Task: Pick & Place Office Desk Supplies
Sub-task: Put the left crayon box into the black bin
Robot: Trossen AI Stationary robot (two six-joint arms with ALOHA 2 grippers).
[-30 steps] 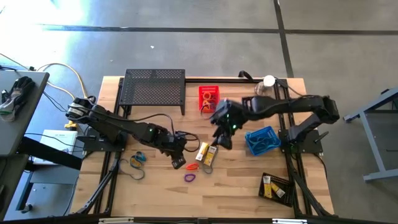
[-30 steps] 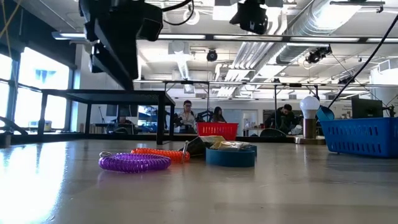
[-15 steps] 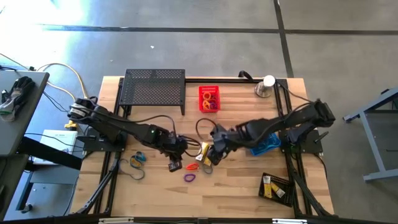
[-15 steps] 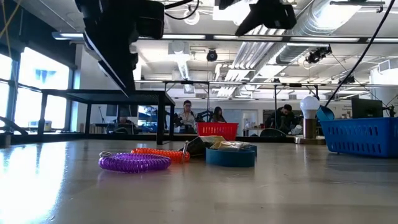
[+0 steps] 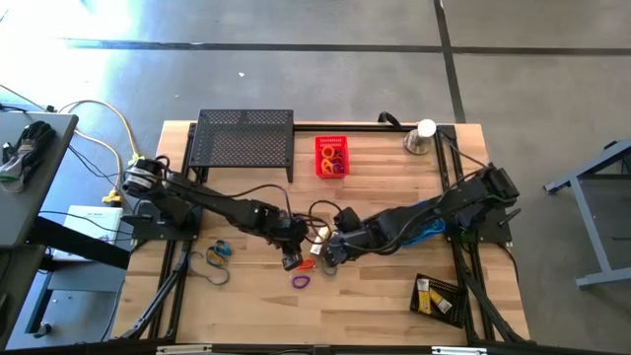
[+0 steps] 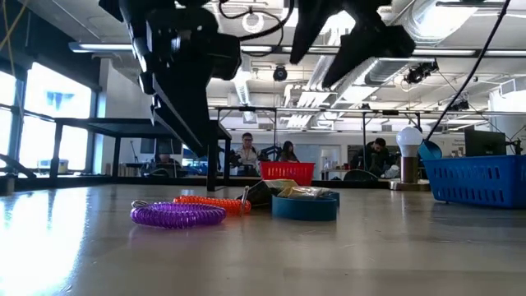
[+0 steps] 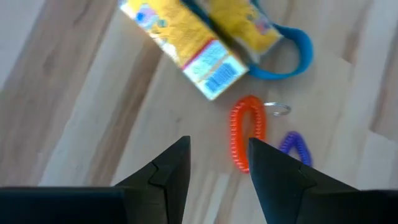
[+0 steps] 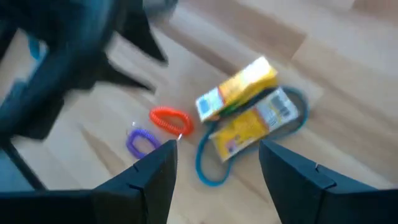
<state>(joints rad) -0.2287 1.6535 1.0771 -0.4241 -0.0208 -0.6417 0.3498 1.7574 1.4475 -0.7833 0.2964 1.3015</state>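
Observation:
Two yellow-and-white boxes [image 7: 199,43] [image 8: 245,109] lie flat on a blue band loop [image 8: 211,171] near the table's middle. Beside them lie an orange coil loop [image 7: 247,140] [image 5: 306,264] and a purple one [image 7: 292,146] [image 5: 301,282]. My left gripper [image 7: 217,168] [image 5: 293,258] hangs open above the wood just left of the orange coil. My right gripper [image 8: 217,168] [image 5: 328,258] hangs open over the boxes from the right. Both stay clear of the table in the low view, left gripper [image 6: 177,82] and right gripper [image 6: 353,37].
A blue loop [image 5: 219,249] and a thin dark band [image 5: 215,268] lie near left. The black mesh shelf [image 5: 245,138], a red basket [image 5: 331,156] and a silver dome [image 5: 422,136] stand along the far side. A blue basket [image 5: 424,229] sits under the right arm; a black tray [image 5: 439,296] holds boxes near right.
My right gripper has moved a little toward the table's near edge, sinking and rolling its wrist, and now hangs over the boxes. My left gripper has dropped a little and edged toward the orange coil. No object has moved.

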